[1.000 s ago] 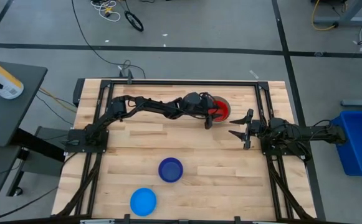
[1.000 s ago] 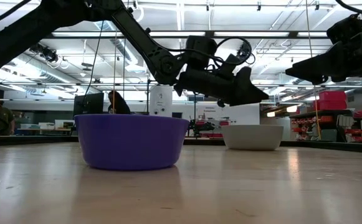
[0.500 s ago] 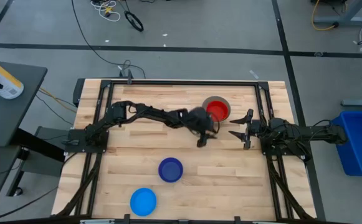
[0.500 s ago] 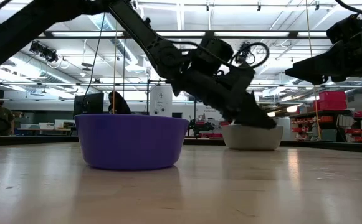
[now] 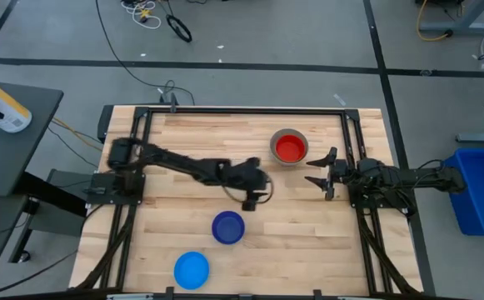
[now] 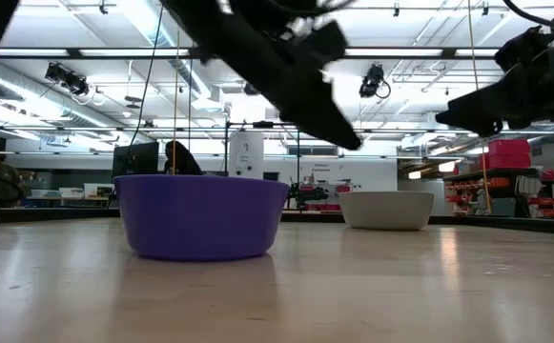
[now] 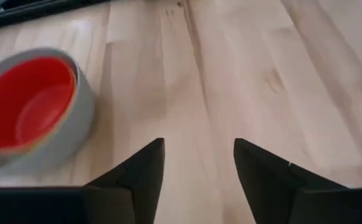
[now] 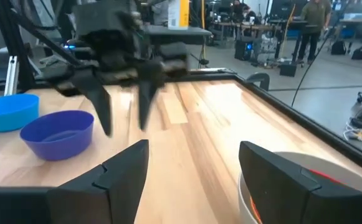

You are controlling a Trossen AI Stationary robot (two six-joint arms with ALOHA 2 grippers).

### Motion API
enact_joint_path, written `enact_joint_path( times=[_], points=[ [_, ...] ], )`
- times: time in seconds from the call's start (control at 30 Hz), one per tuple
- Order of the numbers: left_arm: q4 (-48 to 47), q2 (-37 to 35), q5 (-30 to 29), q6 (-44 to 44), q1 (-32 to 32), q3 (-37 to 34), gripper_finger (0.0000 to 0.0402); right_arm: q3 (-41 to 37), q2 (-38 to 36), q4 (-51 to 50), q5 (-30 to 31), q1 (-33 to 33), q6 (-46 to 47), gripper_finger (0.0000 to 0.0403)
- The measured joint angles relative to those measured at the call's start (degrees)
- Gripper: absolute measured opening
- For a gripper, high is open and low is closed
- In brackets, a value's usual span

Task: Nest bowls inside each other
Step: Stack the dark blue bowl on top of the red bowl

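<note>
1. Light blue bowl (image 5: 192, 269), desk's (image 5: 308, 242) near edge; dark blue bowl (image 5: 228, 227) behind it.
2. Left hand (image 5: 248, 198), parted, empty, behind dark blue; we judge pickup next.
3. Right hand (image 5: 318, 172), wide, waiting.
4. Red bowl (image 5: 290, 148) nested in grey bowl (image 7: 84, 115), far side.

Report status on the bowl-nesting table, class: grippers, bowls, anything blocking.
Left gripper open, empty, mid-table. Right gripper open, waiting at right. Red plastic bowl nested in grey plastic bowl; dark blue plastic bowl and light blue plastic bowl loose. Nothing blocking.
</note>
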Motion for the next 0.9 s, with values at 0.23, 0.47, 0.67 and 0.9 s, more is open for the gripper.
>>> enact_joint_path(
  times=[0.23, 0.47, 0.67, 0.9],
  points=[
    [-6.5, -12.7, -5.9, -7.5, -6.8, -11.4, 0.0236, 0.0, 1.3, 0.0, -0.1, 0.0, 0.2, 0.0270],
    [-7.1, -14.2, -3.9, -13.7, -9.1, -16.3, 0.0247, 0.0, 2.5, 0.0, -0.1, 0.0, 0.5, 0.0275],
    [-7.7, -10.5, -2.5, -16.5, -8.9, -17.7, 0.0247, 0.0, 3.5, 0.0, -0.1, 0.0, 1.9, 0.0264],
    [-8.3, -10.3, -0.6, -18.7, -9.0, -17.7, 0.0247, 0.0, 4.1, 0.0, -0.1, 0.0, 1.9, 0.0246]
  ],
)
